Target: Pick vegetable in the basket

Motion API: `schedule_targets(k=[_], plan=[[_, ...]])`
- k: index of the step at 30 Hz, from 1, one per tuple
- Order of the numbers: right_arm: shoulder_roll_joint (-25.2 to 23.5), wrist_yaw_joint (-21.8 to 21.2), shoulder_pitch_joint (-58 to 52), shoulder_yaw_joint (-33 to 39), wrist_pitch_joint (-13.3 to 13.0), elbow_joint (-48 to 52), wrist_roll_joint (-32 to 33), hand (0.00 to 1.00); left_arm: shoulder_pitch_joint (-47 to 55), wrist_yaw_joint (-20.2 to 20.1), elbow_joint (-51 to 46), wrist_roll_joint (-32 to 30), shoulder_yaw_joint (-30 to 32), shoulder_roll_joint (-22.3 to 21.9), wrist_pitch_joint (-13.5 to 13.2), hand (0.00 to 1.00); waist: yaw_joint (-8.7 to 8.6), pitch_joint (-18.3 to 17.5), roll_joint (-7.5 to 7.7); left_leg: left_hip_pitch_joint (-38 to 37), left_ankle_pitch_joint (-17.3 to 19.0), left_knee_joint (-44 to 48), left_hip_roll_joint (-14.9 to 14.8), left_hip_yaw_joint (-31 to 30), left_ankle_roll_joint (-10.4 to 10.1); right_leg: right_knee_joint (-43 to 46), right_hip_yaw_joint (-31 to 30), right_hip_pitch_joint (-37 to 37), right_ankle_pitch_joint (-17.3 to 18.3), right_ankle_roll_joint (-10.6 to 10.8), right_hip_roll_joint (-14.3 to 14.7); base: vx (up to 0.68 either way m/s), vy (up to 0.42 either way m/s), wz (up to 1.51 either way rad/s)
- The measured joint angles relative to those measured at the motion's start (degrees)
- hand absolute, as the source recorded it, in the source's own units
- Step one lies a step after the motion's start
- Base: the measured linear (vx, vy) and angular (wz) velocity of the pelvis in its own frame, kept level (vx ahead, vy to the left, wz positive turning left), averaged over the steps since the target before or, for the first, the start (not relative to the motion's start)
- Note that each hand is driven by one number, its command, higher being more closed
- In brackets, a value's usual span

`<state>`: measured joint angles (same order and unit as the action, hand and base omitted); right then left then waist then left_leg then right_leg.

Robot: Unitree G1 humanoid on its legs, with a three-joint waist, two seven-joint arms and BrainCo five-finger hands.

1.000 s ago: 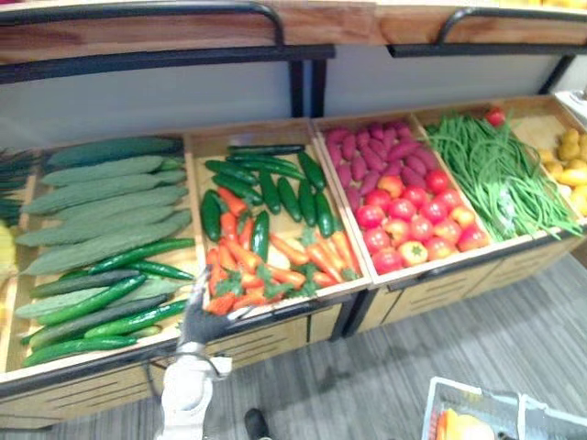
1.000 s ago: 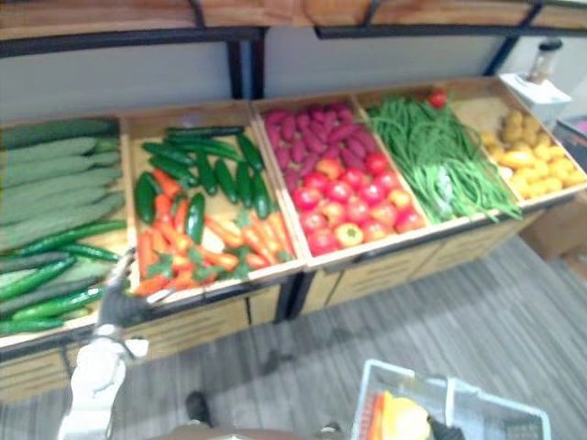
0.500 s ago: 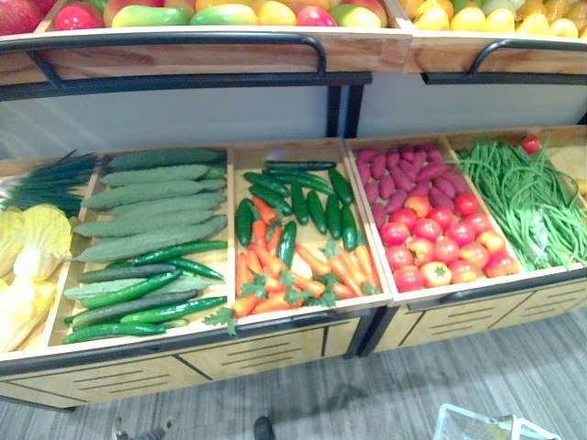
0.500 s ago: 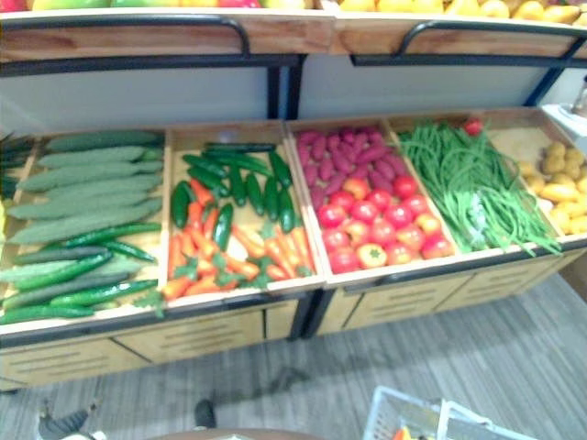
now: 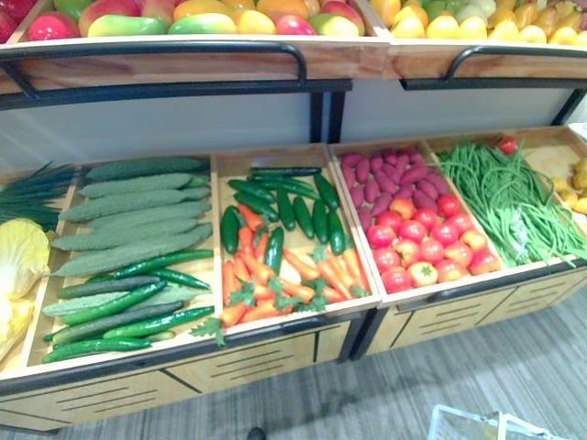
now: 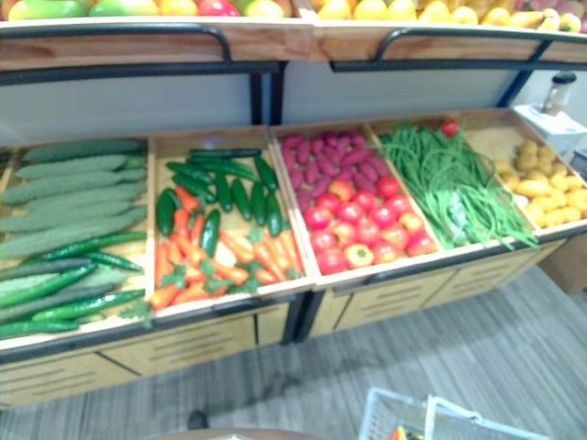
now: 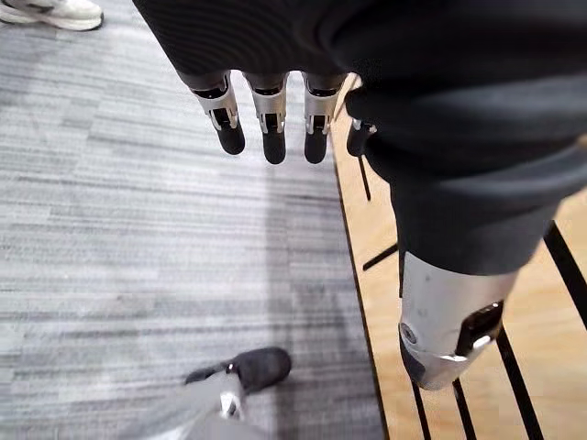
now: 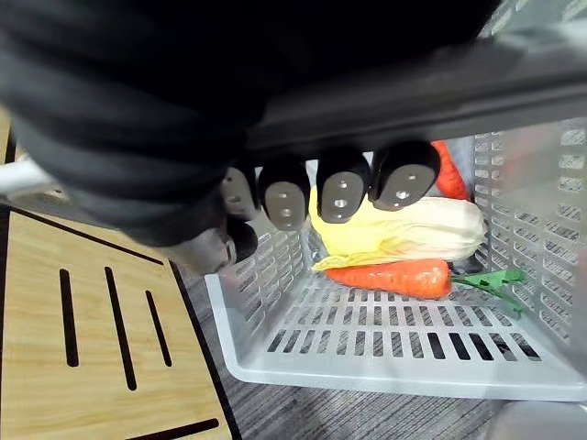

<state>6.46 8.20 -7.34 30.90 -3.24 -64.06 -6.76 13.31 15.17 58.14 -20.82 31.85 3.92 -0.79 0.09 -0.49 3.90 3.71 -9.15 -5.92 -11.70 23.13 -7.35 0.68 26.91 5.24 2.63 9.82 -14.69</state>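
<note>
Left eye view: a wooden display stand [image 5: 275, 353] is seen across the frame, set on a grey striped floor [image 5: 440, 376] against a pale wall. Its sloping bins are filled side by side: long pale green gourds [image 5: 128, 215] toward the robot's left, then carrots [image 5: 275, 284] heaped below dark cucumbers [image 5: 293, 202], then tomatoes [image 5: 422, 243] below purple sweet potatoes [image 5: 390, 174], then green beans [image 5: 514, 197]. Potatoes [image 6: 546, 183] are seen in the bin farthest right. An upper shelf [image 5: 183, 60] edged with a black rail is stocked with fruit [image 5: 211, 18].

The left hand [image 7: 271, 115] is held low beside the stand's slotted wooden front, its fingers straight and nothing carried; grey floor is seen past them. A person's pale shoe [image 7: 50, 11] is visible on that floor.

The right hand [image 8: 339, 188] is curled round the grey handle [image 8: 440, 87] of a white slatted basket [image 8: 385, 357], which hangs from it just above the floor, near the stand's front. Inside the basket a carrot [image 8: 390, 278] with a green top is laid on the bottom, touching a pale yellow leafy vegetable [image 8: 404, 229] behind it. A further orange piece is partly hidden by the fingers.
</note>
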Motion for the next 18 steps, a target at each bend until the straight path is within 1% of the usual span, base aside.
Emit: schedule_targets(k=[4, 6, 7, 8, 10, 11, 12, 13, 14, 15, 16, 17, 18], plan=[[-0.31, -0.06, 0.31, -1.28, 0.0, -0.73, 0.04, 1.0, -0.67, -1.96, 1.26, 0.51, -5.2, -0.06, -0.42, 0.0, -0.11, 0.15, 0.26, -0.32, 0.17, -0.01, 0.01, 0.43, -0.19, -0.02, -0.48, -0.07, 0.07, -0.12, -0.04, 0.01, -0.013, -0.07], [-0.41, -0.05, 0.37, -2.09, 0.0, -1.28, 0.07, 1.0, -0.66, -2.15, 1.27, 0.51, -6.85, -0.03, -0.59, 0.0, -0.08, 0.33, 0.48, -0.97, 0.32, -0.01, 0.01, 1.09, -0.41, 0.04, -1.03, 0.07, 0.11, -0.2, -0.14, 0.02, -0.009, -0.15], [-0.8, -0.04, 0.33, -2.14, 0.0, -1.32, 0.08, 1.0, -0.82, -2.5, 1.32, 0.47, -8.21, 0.03, -0.85, 0.0, -0.24, 0.73, 0.69, -1.75, 0.59, -0.01, 0.06, 1.58, -0.54, 0.9, -1.73, 0.05, 0.49, -0.82, -0.4, 0.02, -0.002, -0.15], [-0.82, -0.05, 0.33, -2.14, 0.0, -1.34, 0.08, 1.0, -0.89, -2.54, 1.32, 0.46, -8.53, 0.1, -0.92, 0.0, -0.24, 0.99, 0.69, -2.01, 0.67, -0.01, 0.06, 1.7, -0.53, 1.3, -1.92, 0.04, 0.63, -0.92, -0.49, 0.02, 0.008, -0.18], [-1.0, -0.07, 0.57, -1.97, -0.03, -1.06, 0.14, 1.0, -1.47, -2.89, 1.3, 0.25, -10.49, 1.2, -1.23, 0.0, -0.52, 2.64, 1.47, -3.52, 1.34, 0.01, 0.28, 2.92, -0.55, 3.87, -3.23, -0.6, 1.84, -1.38, -1.4, 0.01, 0.024, -0.29], [-1.3, -0.06, 0.48, -1.96, -0.07, 0.39, 0.14, 1.0, -1.41, -3.13, 1.65, 0.2, -11.97, 1.94, -1.18, 0.0, -0.86, 2.94, 1.28, -4.11, 1.83, 0.02, 0.43, 4.3, -0.64, 5.61, -5.48, -2.21, 1.95, -1.74, -1.86, 0.0, 0.056, -0.64], [-1.89, -0.03, 0.55, -2.1, -0.51, 1.93, 0.13, 1.0, -1.82, -3.13, 2.2, -0.76, -13.69, 3.0, -1.2, 0.0, -1.58, 2.84, 1.82, -4.32, 2.19, 0.02, 0.48, 6.23, -0.64, 6.88, -8.43, -4.27, 1.42, -1.85, -2.05, 0.0, 0.072, -0.79], [-1.95, -0.01, 0.58, -2.21, -0.8, 2.71, 0.13, 1.0, -2.29, -3.13, 2.57, -0.87, -14.57, 3.56, -1.22, 0.0, -1.59, 3.13, 1.69, -4.42, 2.41, 0.01, 0.32, 7.35, -0.68, 7.52, -10.33, -5.58, 0.77, -2.44, -1.88, 0.0, 0.069, -1.16], [-1.94, 0.0, 1.15, -2.66, -1.23, 3.89, 0.14, 1.0, -3.72, -3.1, 2.79, -1.87, -16.13, 4.13, -1.23, 0.0, -1.61, 4.56, 0.71, -5.01, 2.83, 0.01, -0.75, 10.5, -0.67, 8.07, -13.77, -8.29, -2.55, -4.54, -0.51, -0.01, 0.049, -1.1], [-2.04, -0.01, 1.29, -2.78, -1.21, 4.56, 0.18, 1.0, -4.5, -3.11, 2.78, -2.04, -16.42, 4.31, -1.24, 0.0, -1.71, 4.89, 0.28, -5.2, 2.97, 0.08, -1.16, 11.88, -0.73, 7.97, -13.85, -9.29, -4.21, -4.92, -0.09, -0.04, 0.086, -1.4], [-2.41, 0.07, 1.49, -3.21, -1.24, 5.38, 0.76, 1.0, -5.83, -3.07, 2.78, -2.04, -16.51, 4.46, -1.28, 0.0, -1.89, 5.97, 1.02, -5.28, 3.41, 0.43, -1.35, 14.64, -0.08, 7.9, -11.61, -11.71, -7.77, -6.92, 0.28, -0.05, 0.075, -1.28], [-2.37, 0.11, 1.9, -3.95, -1.23, 5.64, 1.31, 1.0, -6.91, -3.1, 2.79, -2.04, -16.47, 4.4, -1.41, 0.0, -1.66, 6.66, 0.28, -5.66, 3.93, 0.34, -1.48, 15.95, 0.63, 6.28, -8.85, -12.75, -11.39, -9.73, 0.94, -0.1, 0.056, -1.76], [-1.63, 0.25, 3.5, -4.49, -1.09, 4.64, 2.06, 1.0, -7.05, -3.01, 2.66, -2.04, -16.07, 3.89, -1.99, 0.0, -1.55, 7.85, -0.8, -6.47, 4.11, 0.02, -3.08, 19.93, 2.45, 5.69, -3.31, -12.85, -12.49, -12.54, 1.41, -0.1, 0.017, -1.53]])
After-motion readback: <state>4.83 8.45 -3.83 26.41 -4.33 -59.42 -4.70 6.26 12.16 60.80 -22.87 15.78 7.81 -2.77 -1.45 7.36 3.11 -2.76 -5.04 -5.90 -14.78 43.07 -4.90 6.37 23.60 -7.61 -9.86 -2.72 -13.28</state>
